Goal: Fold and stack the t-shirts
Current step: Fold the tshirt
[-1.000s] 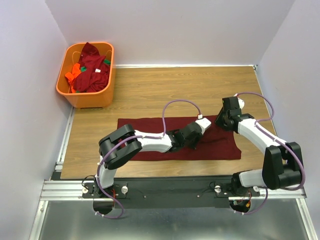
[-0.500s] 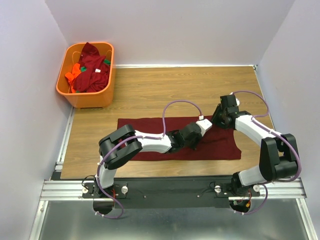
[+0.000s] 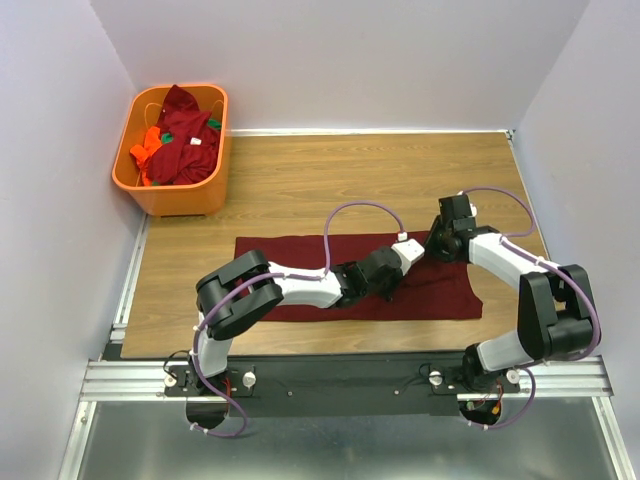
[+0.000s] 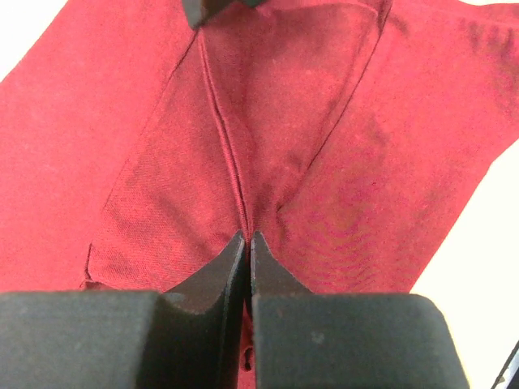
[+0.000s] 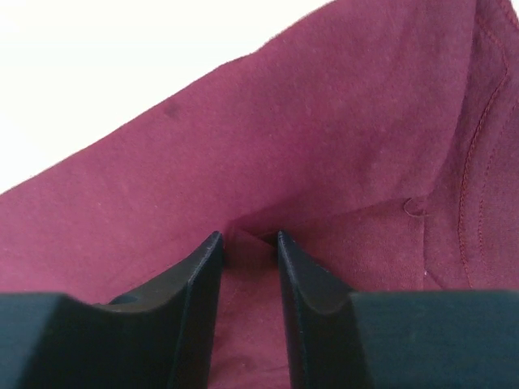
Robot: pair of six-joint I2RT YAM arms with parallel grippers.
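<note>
The top picture was bright and sharp. In both wrist pictures the worktop (image 4: 495, 267) glared white and the near tools looked blurry.

One high fixed camera looks down over the whole wooden table (image 3: 300, 175), while both wrist cameras peer close past their fingers at the same spread dark maroon cloth t-shirt (image 3: 300, 250).

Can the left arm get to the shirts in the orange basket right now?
Probably not: the left gripper is shut on the maroon shirt on the table, and the basket sits at the far left corner.

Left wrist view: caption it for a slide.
Left end effector pinched shut on a raised fold of the flat dark maroon cloth t-shirt.
</note>
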